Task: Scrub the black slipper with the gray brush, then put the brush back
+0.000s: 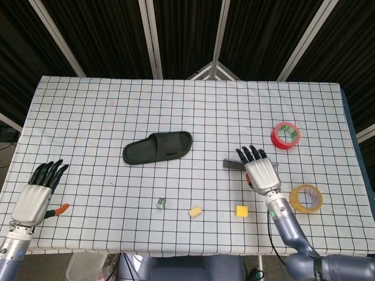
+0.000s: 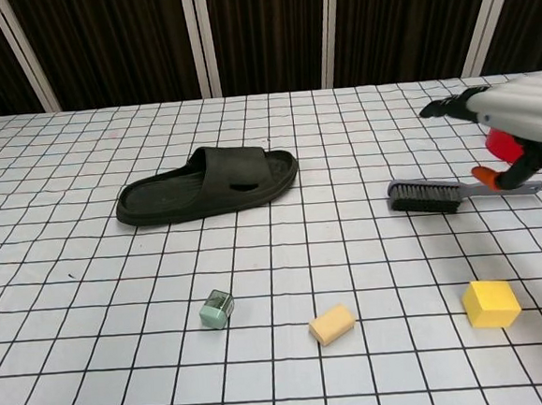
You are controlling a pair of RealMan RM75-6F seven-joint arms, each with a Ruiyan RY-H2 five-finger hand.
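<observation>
Table is covered with a white cloth printed in a black grid, lying flat.

Nearest the robot, just short of the right hand: a yellow cube with sharp edges and a matte, foam-like look. Further to that hand's left lie a tan rounded wedge, also foam-like, and a small pale green block with a glossy face.

Left hand: metal-grey back, black fingers, orange thumb tip. It sits at the near left edge of the table, fingers straight and slightly spread, holding nothing and well apart from every object.

Right hand: same build. It is raised above the cloth with fingers extended and fanned apart, palm down, and holds nothing. The gray brush lies flat on the table directly beneath and just left of it, apart from the fingers: a long narrow body with dense dark bristles and a thin grey handle running under the hand.

To the right hand's right, near side: a ring of translucent yellowish tape. Beyond the hand on the same side: a red tape roll with a green inner core.

Black slipper: a matte rubbery slide with a broad strap, sole down, well to the left of the right hand and slightly farther out.
</observation>
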